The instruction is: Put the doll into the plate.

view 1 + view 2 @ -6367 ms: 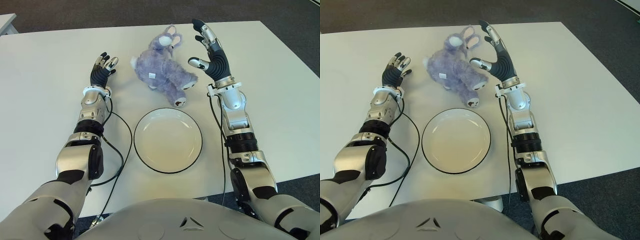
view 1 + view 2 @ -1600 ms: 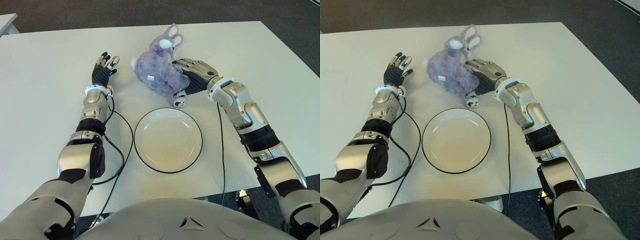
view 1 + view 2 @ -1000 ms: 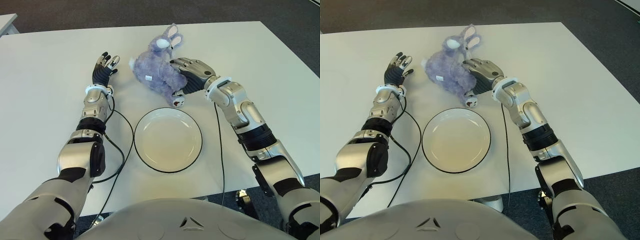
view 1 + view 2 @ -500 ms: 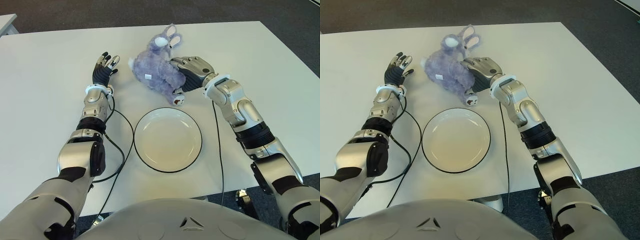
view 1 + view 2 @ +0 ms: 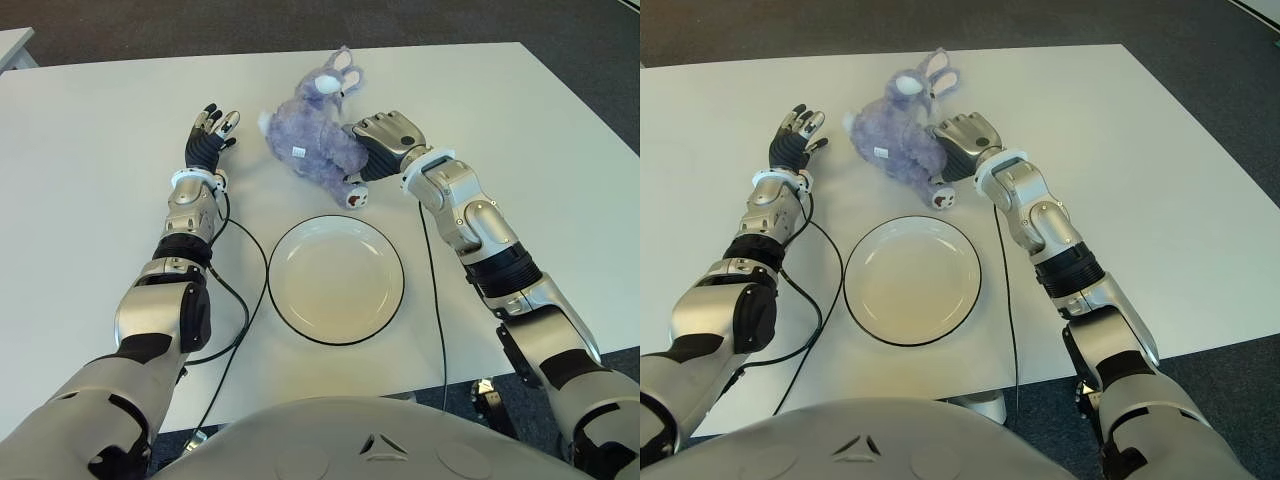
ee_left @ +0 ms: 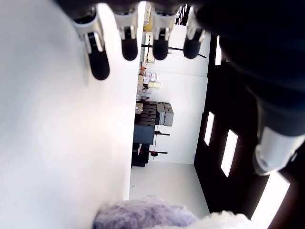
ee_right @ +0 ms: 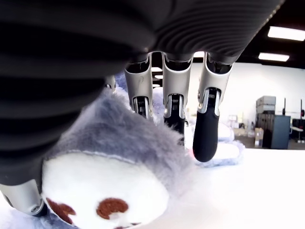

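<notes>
Doll on table, beyond plate, not in it. Right hand reaches round doll's leg, fingers not yet closed. Left hand beside doll, fingers spread, holding nothing. Grasp still closing; lift and placing remain.

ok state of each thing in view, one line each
doll: on the table beyond the plate, not yet gripped
plate: empty, flat on the table
right hand: half open round the doll's leg
left hand: open, holding nothing, left of the doll
</notes>
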